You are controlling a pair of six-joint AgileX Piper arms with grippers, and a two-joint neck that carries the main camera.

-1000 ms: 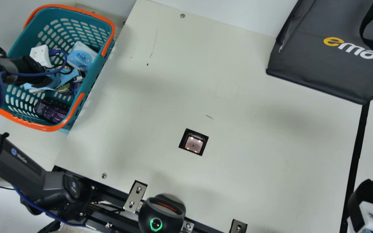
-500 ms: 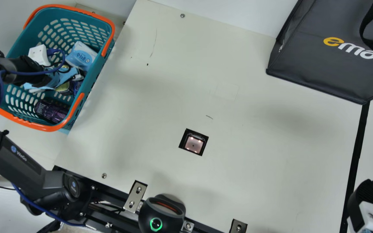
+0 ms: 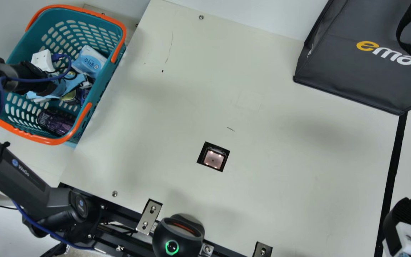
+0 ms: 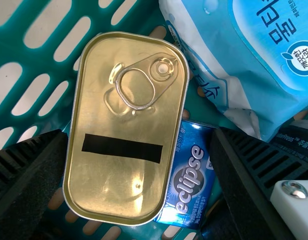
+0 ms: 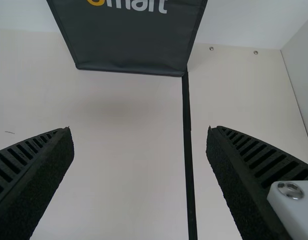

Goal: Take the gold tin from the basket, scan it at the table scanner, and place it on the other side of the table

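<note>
Right now the gold tin (image 4: 125,132) lies in the basket (image 3: 110,80) at the desk's (image 3: 177,107) left side, ring-pull facing up, with a small blue box (image 4: 187,180) against one long edge and a light blue packet (image 4: 248,65) near its ring-pull end. Down inside the basket, the left gripper (image 3: 42,60) is spread wide around the tin without gripping it. Well apart, the right gripper (image 3: 404,223) also stands wide open, holding nothing, above the desk's far right part.
</note>
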